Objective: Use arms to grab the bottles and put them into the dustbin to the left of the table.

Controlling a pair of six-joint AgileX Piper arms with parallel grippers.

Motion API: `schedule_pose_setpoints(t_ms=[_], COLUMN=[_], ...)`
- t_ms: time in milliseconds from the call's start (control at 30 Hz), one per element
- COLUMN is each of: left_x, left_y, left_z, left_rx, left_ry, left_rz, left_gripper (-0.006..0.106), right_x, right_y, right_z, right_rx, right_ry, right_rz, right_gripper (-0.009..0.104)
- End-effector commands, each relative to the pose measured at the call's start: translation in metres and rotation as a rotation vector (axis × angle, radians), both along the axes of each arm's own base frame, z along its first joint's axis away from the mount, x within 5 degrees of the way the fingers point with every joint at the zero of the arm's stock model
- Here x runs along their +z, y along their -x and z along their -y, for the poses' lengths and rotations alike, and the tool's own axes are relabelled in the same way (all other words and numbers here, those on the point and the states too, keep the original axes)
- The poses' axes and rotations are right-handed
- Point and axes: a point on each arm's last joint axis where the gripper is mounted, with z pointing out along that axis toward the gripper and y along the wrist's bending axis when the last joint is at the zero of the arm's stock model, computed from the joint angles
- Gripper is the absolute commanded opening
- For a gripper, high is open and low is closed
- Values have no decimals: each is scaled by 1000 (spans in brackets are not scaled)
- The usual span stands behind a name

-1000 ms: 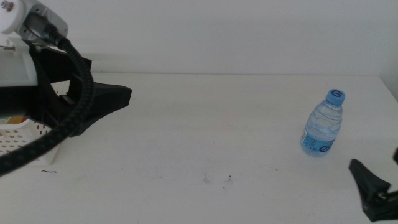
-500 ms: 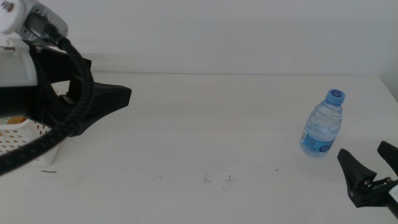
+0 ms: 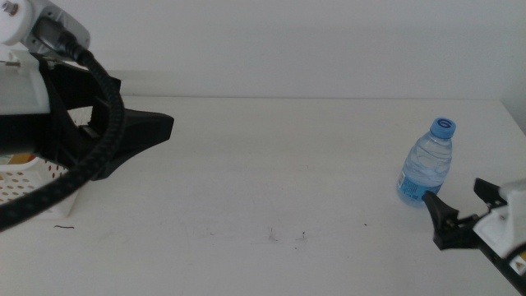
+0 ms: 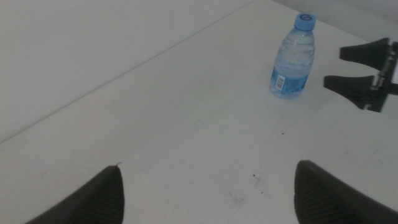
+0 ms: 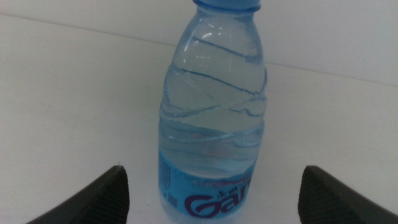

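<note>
Water bottle (image 3: pixel 426 164) upright on table (image 3: pixel 271 164), far right side, blue cap up, label low. Right gripper (image 3: pixel 463 207) just in front of bottle, jaws spread wide, nothing held; bottle centred betw. them in wrist view (not touching). Left gripper (image 3: pixel 160 127) at left over dustbin (image 3: pixel 37 177) edge, w/ thick black cable (image 3: pixel 82 164) draped across; jaws wide apart in its wrist view, empty.

Left arm (image 3: pixel 49 115): white housing, thick black braided cable, black wedge-shaped gripper (image 3: pixel 152 127). Right black two-jaw gripper (image 3: pixel 462 207) had a white housing behind.
</note>
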Motion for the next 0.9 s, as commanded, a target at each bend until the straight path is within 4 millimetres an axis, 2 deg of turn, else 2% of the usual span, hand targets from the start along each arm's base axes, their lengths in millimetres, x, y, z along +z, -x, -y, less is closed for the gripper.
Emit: schedule_pose_setpoints(t_ms=[0,300,667,767,833,867], left_x=[1,1,1,1,1,1], left_y=[0,0,0,0,0,0], left_z=[1,0,0,0,0,0], left_rx=[3,3,3,3,3,3], left_ry=[15,13,13,13,13,13], left_rz=[3,4,4,4,4,4], left_gripper=[94,94,94,94,94,94], right_x=[-4,-23,-21,-24,-27,-28], right_y=[-11,-52,-92,-99,-101,-101], right_z=[-2,-5,-9,-10,-10,-11], right_rx=[7,-20,-22,-23,-24,-22], right_ry=[9,-12,-47,-41,-36,-33], right_rz=[9,5,85,62,35,21], right_gripper=[92,92,90,78,58,42])
